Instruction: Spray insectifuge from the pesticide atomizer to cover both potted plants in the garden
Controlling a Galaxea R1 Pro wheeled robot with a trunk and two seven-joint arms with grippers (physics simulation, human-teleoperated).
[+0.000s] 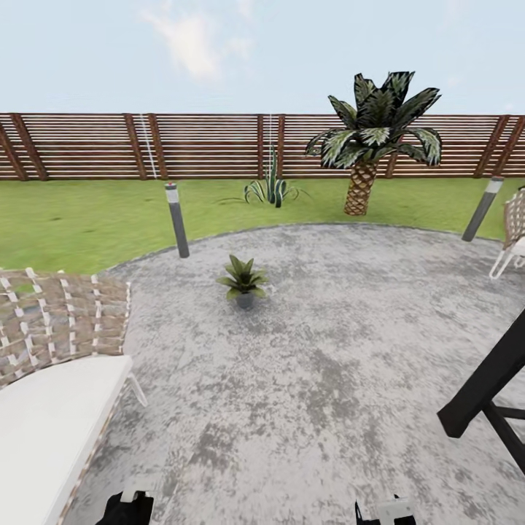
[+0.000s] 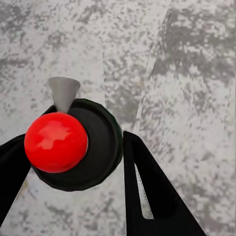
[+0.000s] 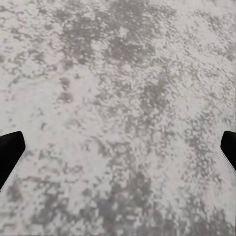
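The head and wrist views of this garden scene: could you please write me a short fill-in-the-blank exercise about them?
1. The small potted plant stands on the grey ____.
2. The left gripper is closed around an atomizer whose round cap is coloured ____.
3. The right gripper is open and holds ____.
4. The palm grows on the lawn in front of the wooden ____.

Missing words: patio; red; nothing; fence

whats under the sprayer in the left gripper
Below the pesticide atomizer, held between the left gripper fingers, lies mottled grey patio. The ground directly beneath its body is covered.
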